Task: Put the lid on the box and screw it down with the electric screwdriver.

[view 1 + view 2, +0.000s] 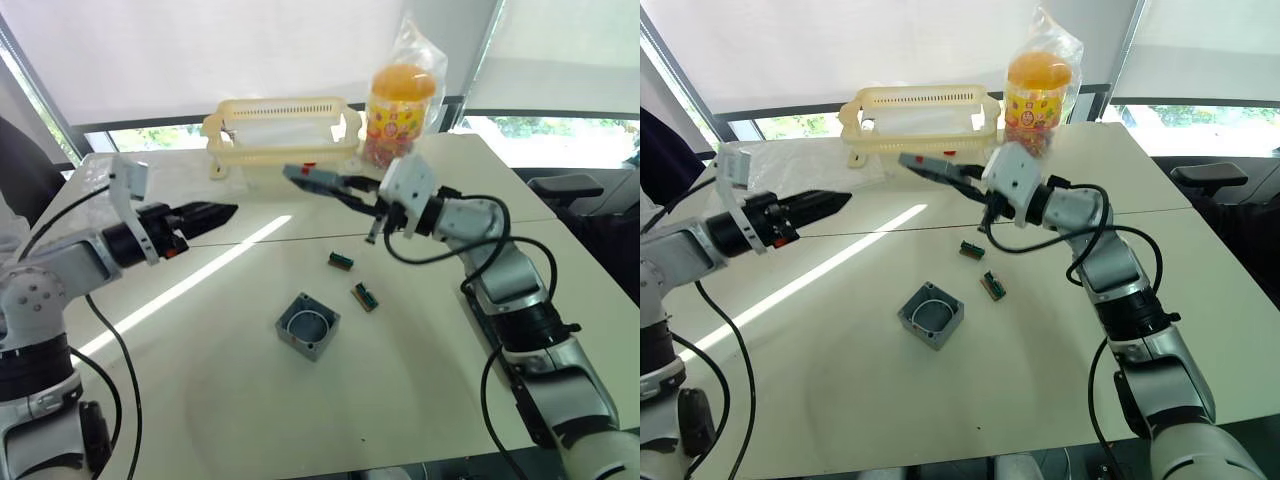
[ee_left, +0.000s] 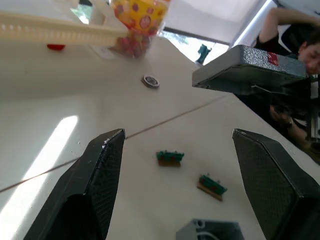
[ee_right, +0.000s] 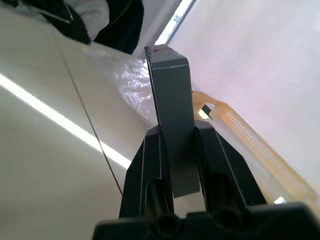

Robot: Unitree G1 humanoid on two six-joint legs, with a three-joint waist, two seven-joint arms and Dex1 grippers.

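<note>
The left end effector has its two black fingers spread wide apart over the white bench. Between and just beyond them lie two small green pieces, with a corner of the grey box nearer the wrist. Farther off, the grey lid hangs in the air, and a yellow jar and a cream basket stand well beyond.

Both arms are silver-grey with black joints, and loose black cables loop along them. Each white wrist block carries a black two-fingered claw: left claw, right claw.
</note>
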